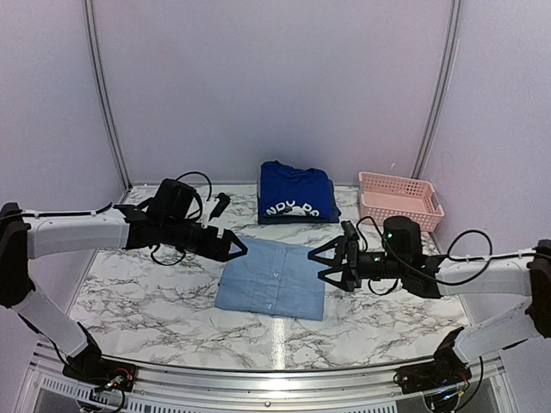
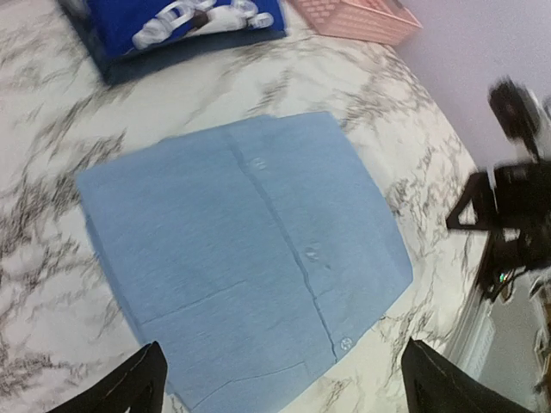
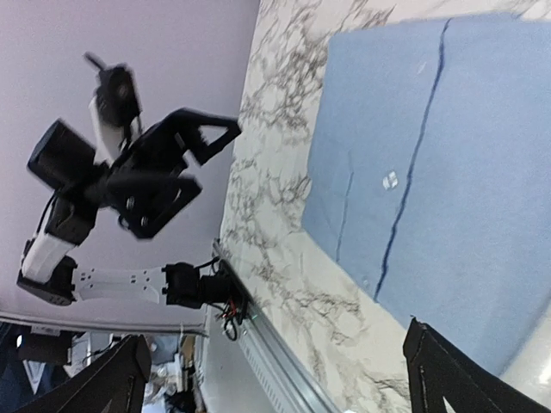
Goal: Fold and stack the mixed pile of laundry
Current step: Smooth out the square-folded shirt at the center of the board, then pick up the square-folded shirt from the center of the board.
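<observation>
From above, the folded light-blue shirt (image 1: pixel 271 280) lies flat at the middle of the marble bench (image 1: pixel 138 292), buttons up. The left arm (image 1: pixel 77 232) reaches in from one side and the right arm (image 1: pixel 482 275) from the other. The left jaws hang just off the shirt's far left corner and the right jaws just off its right edge, and neither pair holds cloth. Behind the shirt, and apart from it, a folded royal-blue T-shirt (image 1: pixel 295 194) with white lettering tops a small stack. A pink basket (image 1: pixel 400 198) stands to the right of the stack by the back wall. The left wrist view looks down on the shirt (image 2: pixel 250 258) and shows the left jaws wide, one finger at each lower corner of the picture. It also shows a darker piece (image 2: pixel 112 60) under the T-shirt (image 2: pixel 172 21), the basket (image 2: pixel 353 17) and the blurred right arm (image 2: pixel 512 194) beyond the shirt's edge. The right wrist view shows the right jaws wide as well, with the shirt's (image 3: pixel 430 172) placket and one button seen close. Across bare marble (image 3: pixel 275 172) it shows the left arm (image 3: pixel 112 284), raised off the bench.
</observation>
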You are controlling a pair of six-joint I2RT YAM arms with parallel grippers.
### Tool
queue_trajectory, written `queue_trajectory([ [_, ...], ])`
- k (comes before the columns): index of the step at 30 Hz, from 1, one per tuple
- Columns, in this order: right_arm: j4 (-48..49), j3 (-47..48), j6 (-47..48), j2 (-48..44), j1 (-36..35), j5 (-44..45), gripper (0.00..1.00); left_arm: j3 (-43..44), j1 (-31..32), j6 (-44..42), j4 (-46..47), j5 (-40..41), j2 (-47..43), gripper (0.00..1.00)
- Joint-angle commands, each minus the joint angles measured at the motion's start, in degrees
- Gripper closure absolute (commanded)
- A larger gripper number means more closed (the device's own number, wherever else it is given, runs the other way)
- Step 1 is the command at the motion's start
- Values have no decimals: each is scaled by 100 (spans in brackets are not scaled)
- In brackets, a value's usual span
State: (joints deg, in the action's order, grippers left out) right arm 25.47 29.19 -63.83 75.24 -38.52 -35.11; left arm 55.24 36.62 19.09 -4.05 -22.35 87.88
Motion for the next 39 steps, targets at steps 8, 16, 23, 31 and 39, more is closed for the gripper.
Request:
queue_trajectory([
  [8,-2779,-105,1379,-986,1095,407,3,837,2343,-3513,-617,2013,925,25],
  [16,-2181,-401,1111,-644,1223,181,6,1932,3132,-4419,-308,2137,2418,50],
  [23,-1808,-526,901,-333,1251,8,7,2541,3224,-4412,-113,2040,3258,59],
  [31,-1513,-580,769,170,1251,-218,7,3082,3221,-4417,-268,1920,3714,99],
  [39,-427,-466,300,1146,1203,-531,5,2806,3220,-3755,152,1393,2900,100],
])
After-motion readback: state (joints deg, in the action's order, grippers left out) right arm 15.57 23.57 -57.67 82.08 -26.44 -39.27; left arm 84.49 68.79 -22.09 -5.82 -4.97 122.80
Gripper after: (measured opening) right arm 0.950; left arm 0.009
